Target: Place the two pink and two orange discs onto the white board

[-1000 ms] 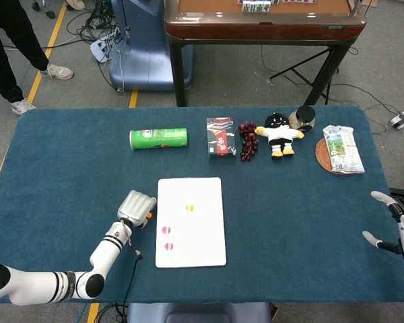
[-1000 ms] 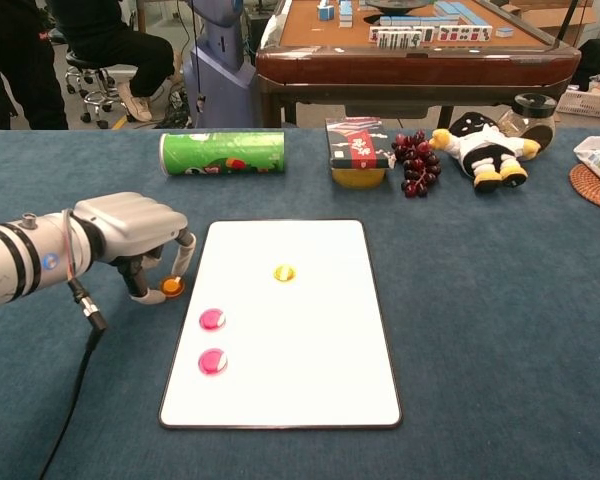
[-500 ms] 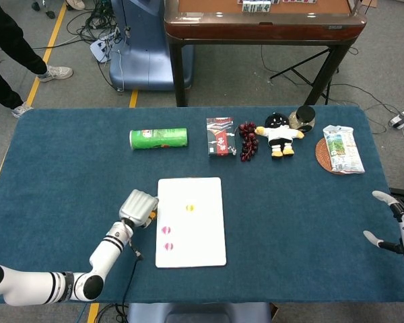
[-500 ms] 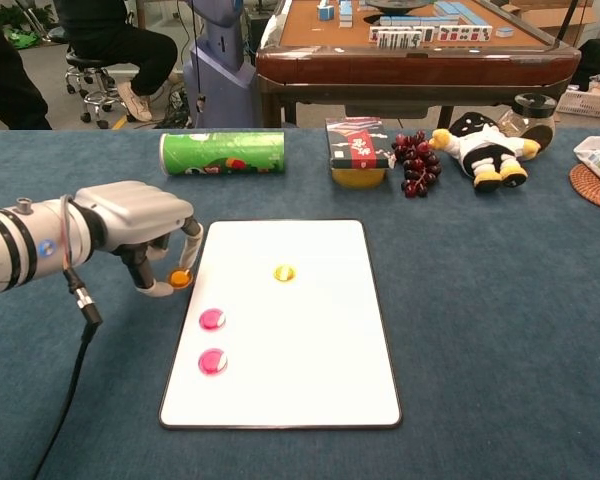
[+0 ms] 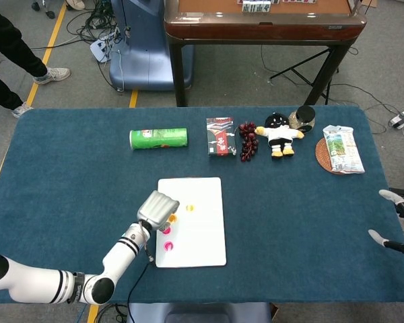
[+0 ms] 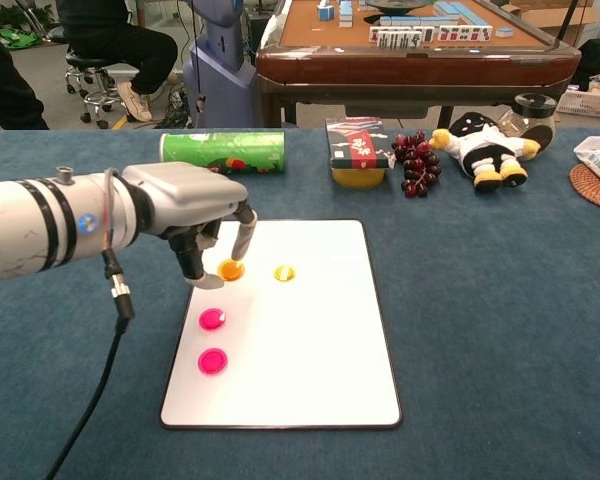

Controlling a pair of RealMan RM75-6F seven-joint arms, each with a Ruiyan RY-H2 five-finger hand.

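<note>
The white board lies at the table's front middle. On it are two pink discs, also seen in the head view, and one orange disc. My left hand hovers over the board's left upper part and pinches a second orange disc between thumb and finger, low above the board. My right hand is at the table's right edge, fingers apart, holding nothing.
Along the back of the table lie a green chip can, a red box, dark grapes, a plush toy, a jar and a snack bag on a woven coaster.
My left hand has moved right from the cloth beside the board to over the board, carrying the orange disc with it. The right hand has barely moved.
</note>
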